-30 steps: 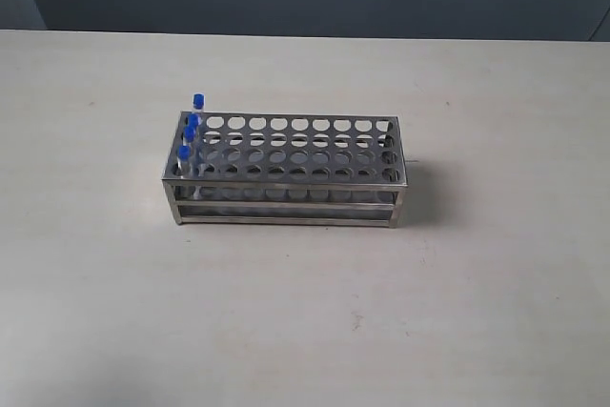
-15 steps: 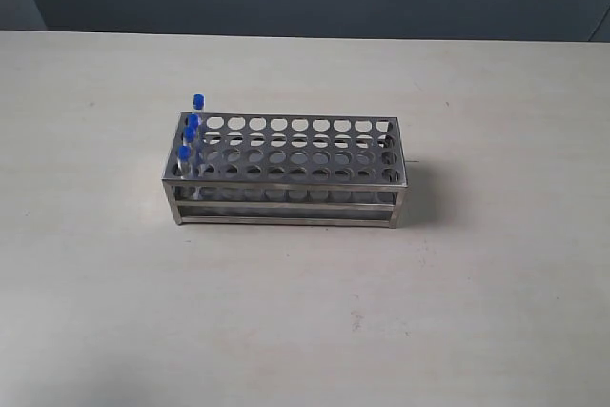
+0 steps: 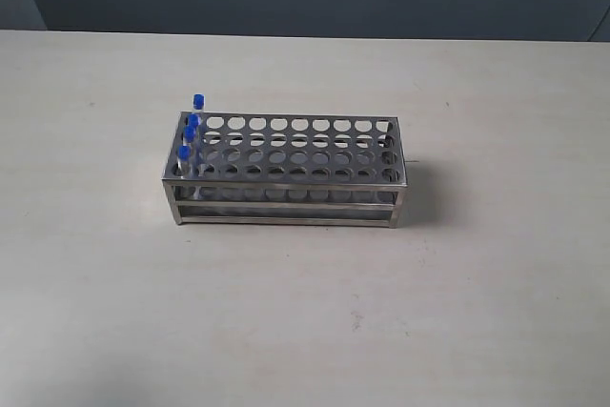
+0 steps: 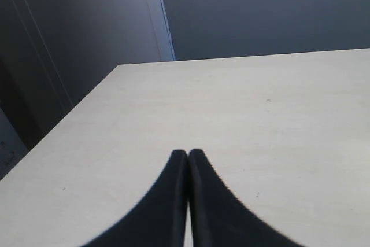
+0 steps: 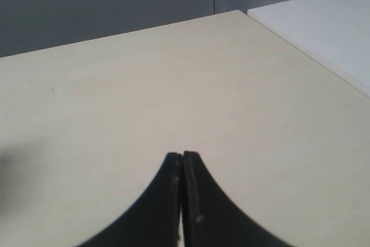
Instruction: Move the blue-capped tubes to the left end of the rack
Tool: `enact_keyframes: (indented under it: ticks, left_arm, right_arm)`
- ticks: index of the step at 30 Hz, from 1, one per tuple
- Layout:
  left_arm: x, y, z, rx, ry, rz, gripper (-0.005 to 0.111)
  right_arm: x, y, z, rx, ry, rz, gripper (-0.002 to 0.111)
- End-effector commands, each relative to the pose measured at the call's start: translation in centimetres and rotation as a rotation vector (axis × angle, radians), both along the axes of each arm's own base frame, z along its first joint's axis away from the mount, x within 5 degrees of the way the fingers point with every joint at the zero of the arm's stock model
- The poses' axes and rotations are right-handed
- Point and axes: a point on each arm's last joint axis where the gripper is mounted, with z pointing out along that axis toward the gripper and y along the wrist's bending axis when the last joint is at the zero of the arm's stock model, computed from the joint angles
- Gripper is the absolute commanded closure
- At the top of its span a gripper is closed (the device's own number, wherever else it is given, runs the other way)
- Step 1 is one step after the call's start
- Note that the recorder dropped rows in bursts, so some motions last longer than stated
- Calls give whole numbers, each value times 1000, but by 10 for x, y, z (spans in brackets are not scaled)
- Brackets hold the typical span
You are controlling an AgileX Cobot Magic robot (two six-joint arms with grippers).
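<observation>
Only your outside view shows the shiny steel rack with round holes (image 3: 286, 205), with four clear blue-capped tubes (image 3: 190, 131) standing at its left end. Your wrist views show just pale table (image 4: 243, 102). The left gripper (image 4: 188, 153) and right gripper (image 5: 182, 155) point low over it, each squeezed together and empty, with the rack out of their sight.

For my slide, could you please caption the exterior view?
Steel rack on a table, blue-capped tubes standing at its left end.

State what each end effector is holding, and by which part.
Nothing is held. The left end effector and right end effector are shut empty; the blue-capped tubes stand in the rack.
</observation>
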Motion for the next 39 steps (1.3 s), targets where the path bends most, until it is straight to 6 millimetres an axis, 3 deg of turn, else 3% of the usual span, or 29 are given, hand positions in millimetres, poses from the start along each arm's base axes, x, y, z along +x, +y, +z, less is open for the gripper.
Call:
enact_keyframes:
  ticks: [1,39]
  left_arm:
    - [0,0,2,2,-11,-3,106]
    - [0,0,2,2,-11,-3,106]
  right_arm:
    - [1,4,1,-103,-13,80,108]
    - [1,5,1,-108,-14,92,108]
